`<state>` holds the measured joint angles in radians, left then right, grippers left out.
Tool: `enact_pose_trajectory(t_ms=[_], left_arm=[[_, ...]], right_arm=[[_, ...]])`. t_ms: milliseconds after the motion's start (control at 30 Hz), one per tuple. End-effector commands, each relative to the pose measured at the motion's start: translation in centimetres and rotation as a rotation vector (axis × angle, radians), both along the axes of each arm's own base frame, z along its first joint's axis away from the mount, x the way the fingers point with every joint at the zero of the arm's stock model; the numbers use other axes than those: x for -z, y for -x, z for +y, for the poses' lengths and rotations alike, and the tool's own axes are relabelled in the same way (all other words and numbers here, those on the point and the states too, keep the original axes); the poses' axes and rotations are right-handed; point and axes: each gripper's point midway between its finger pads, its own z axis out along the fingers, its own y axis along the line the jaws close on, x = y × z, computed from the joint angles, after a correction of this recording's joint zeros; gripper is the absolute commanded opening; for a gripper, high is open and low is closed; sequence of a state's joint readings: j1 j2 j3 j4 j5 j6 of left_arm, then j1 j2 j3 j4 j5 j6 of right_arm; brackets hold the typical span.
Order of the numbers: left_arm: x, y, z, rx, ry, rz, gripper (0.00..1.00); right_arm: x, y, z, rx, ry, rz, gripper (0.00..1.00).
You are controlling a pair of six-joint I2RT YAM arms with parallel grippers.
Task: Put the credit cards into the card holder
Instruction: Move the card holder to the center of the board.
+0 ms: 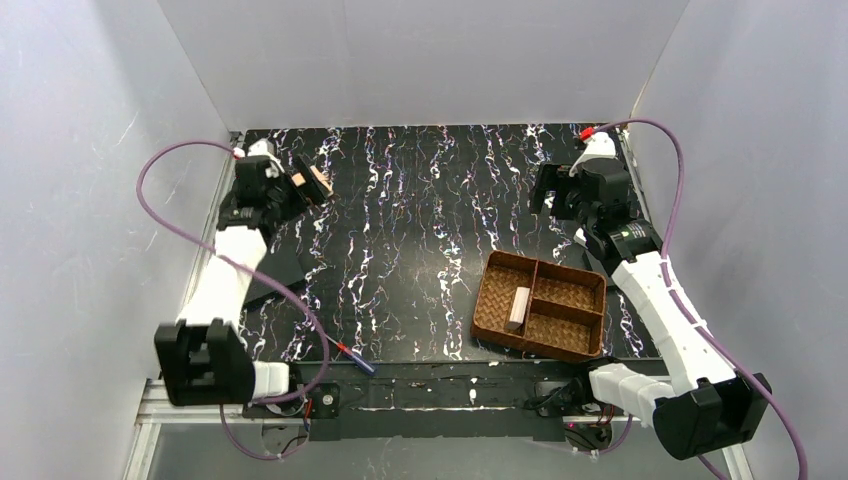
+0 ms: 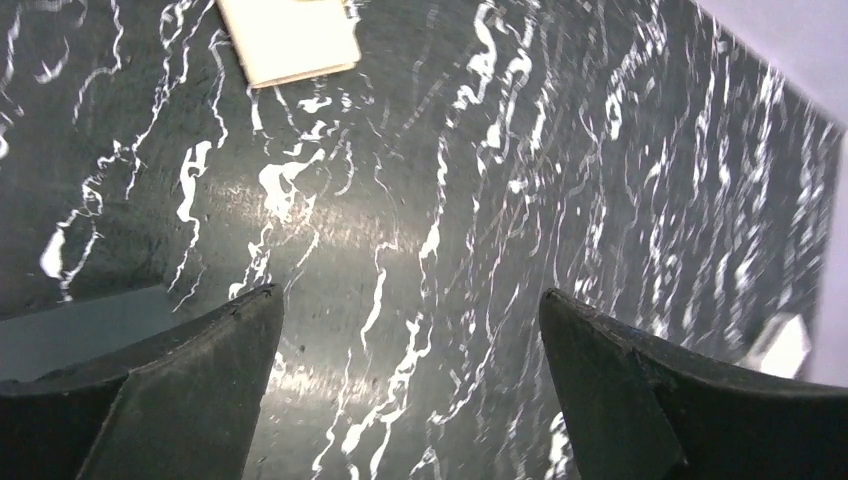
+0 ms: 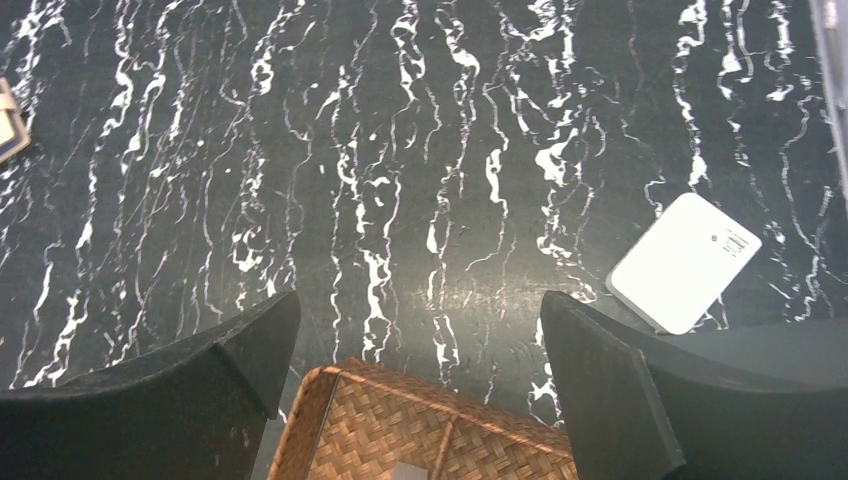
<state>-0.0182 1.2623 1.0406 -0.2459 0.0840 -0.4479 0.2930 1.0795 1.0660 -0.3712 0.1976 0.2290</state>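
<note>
White walls close in a black worktop [image 1: 400, 230] veined with white, and a brown woven basket tray [image 1: 590, 318] sits right of centre. Well to the left of the tray lies a flat black plate, partly under the left arm. Farther back than the tray, also well to its left, the left hand [image 2: 410, 305] hangs with its fingers spread wide and nothing between them. The tan card holder [image 1: 317, 181] lies just beside it. A screwdriver [image 1: 355, 357] lies left of the tray at the near edge. A pale oblong piece [image 1: 518, 308] is in the tray's left compartment. Behind the tray the right hand [image 3: 420, 305] hangs wide open and empty. A white card [image 3: 683, 262] lies flat just behind the tray's right end.
</note>
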Motion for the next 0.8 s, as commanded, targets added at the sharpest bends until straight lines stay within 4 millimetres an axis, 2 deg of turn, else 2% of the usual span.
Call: enact_pose_trajectory(t_ms=[0,267,400,433,533,633,767], left_arm=[[2.8,-3.1,1.6,-0.14,0.361,0.159,0.99],[7.3,-10.7,4.9,-0.231,0.526,0.206,0.99],[10.0,-12.9,5.7,-0.264,0.532,0.261,0.99],[10.6,-13.2,6.0,-0.277,0.526,0.273,0.99],[12.3,-13.8,7.0,-0.298,0.468,0.312,0.86],[14.3,-13.5,8.0,-0.314,0.397,0.362,0.78],[16.2,-12.5,8.4,-0.31,0.348,0.416,0.6]], right_arm=[[-3.1,-0.1,2.3,-0.107,-0.058,-0.087,1.0],[-3.2,0.7,3.8,-0.192,-0.102,-0.081,1.0],[-3.4,1.0,4.7,-0.235,-0.133,-0.086,1.0],[-3.4,1.0,4.8,-0.239,-0.134,-0.085,1.0],[-3.3,1.0,4.9,-0.243,-0.134,-0.083,1.0],[-3.2,1.1,4.8,-0.238,-0.132,-0.081,1.0],[-3.1,1.2,4.8,-0.241,-0.132,-0.081,1.0]])
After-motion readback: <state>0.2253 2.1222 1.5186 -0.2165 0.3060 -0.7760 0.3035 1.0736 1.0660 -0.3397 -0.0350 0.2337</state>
